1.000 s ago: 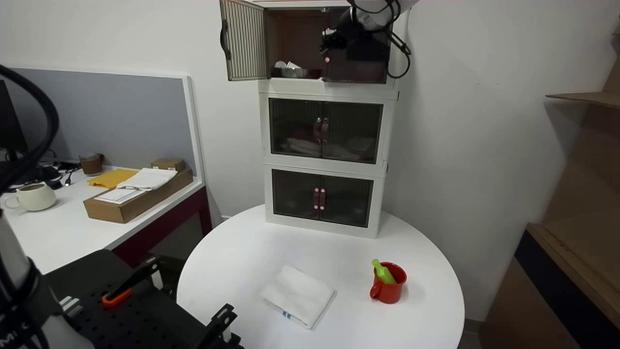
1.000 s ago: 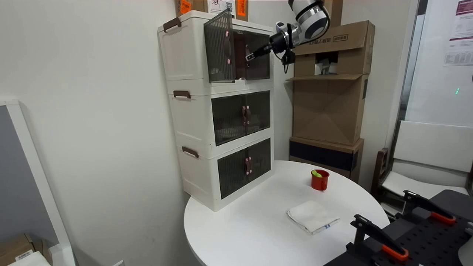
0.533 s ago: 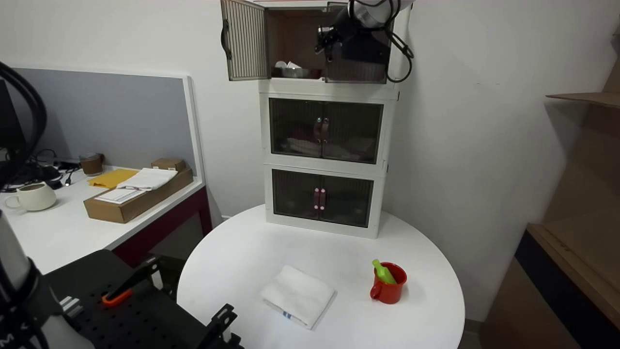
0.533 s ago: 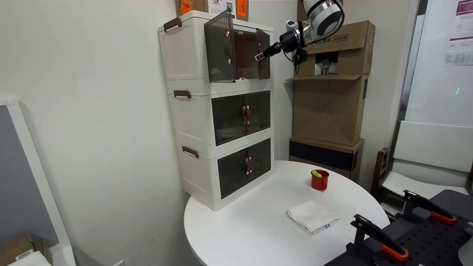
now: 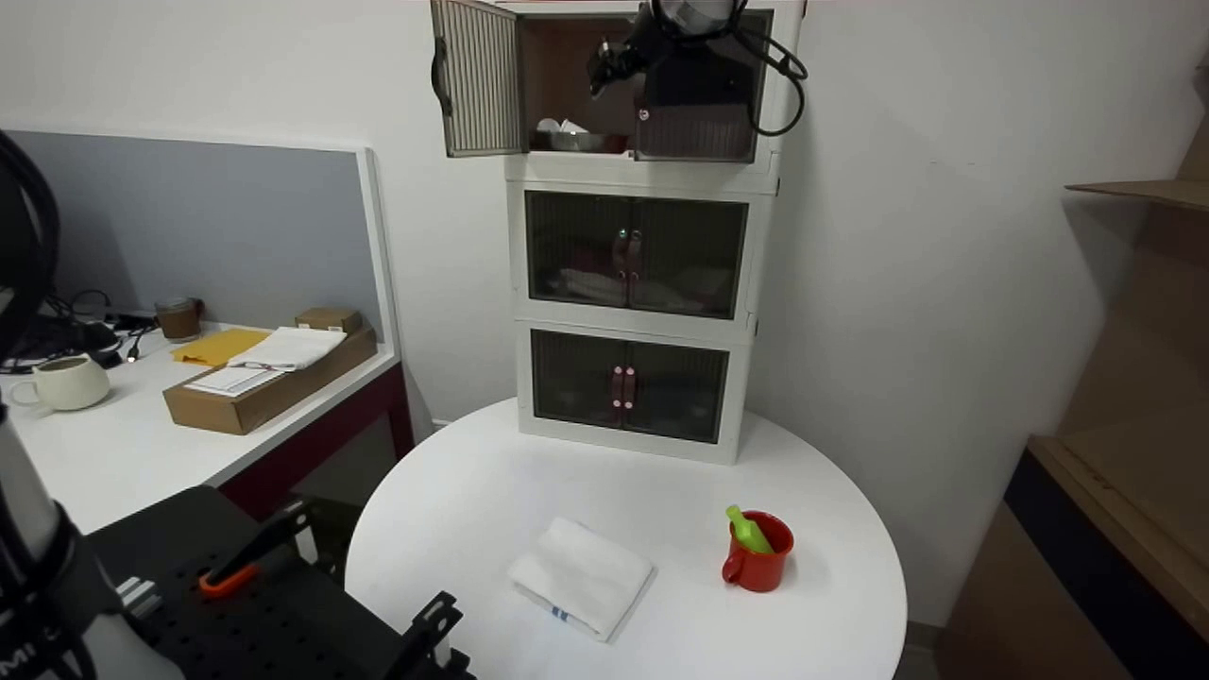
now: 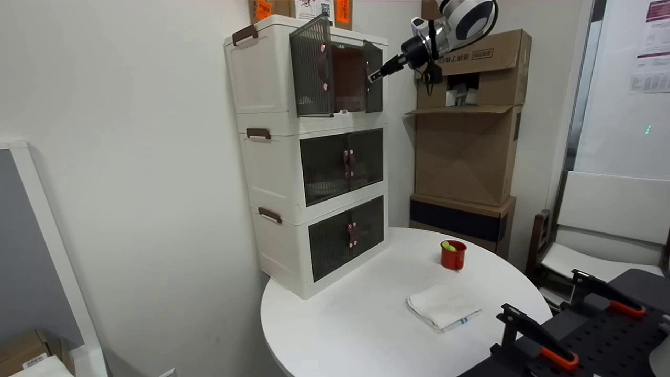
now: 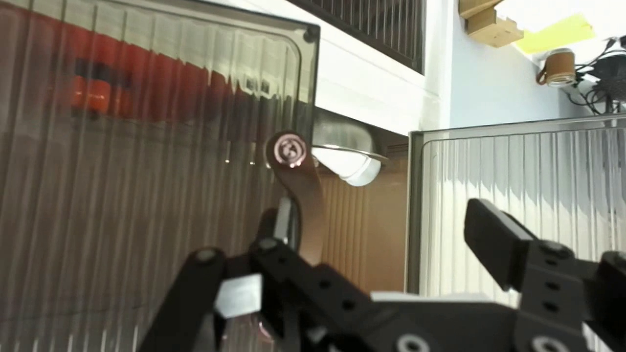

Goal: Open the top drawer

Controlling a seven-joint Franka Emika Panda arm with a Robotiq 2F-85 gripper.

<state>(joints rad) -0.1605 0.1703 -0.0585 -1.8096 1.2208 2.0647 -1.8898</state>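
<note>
"How's the wrist view?"

"The hand (image 7: 384, 222) is spread wide, one fingertip (image 7: 282, 220) just beside the strap handle (image 7: 310, 200) on the right door (image 7: 122, 210); whether it's hooked, I can't tell. I'd hook it, then pull in an outward arc."

"And the top drawer (image 5: 557, 76)?"

"In an exterior view, highest in the white tower cabinet (image 5: 635, 326), left door (image 5: 480, 85) open, metal bowl (image 5: 570, 142) inside."

"Anything in the way?"

"In an exterior view, the arm (image 6: 444, 37) may block the ajar right door's swing; red mug (image 6: 453, 257) and folded towel (image 6: 442, 308) sit low, on the surface (image 6: 356, 324)."

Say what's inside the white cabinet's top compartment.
Round silver metal bowl, white pieces above its rim; red shape blurred behind the ribbed, smoky-brown, see-through door. Hidden: bowl's inside, anything behind the black tool.
</note>
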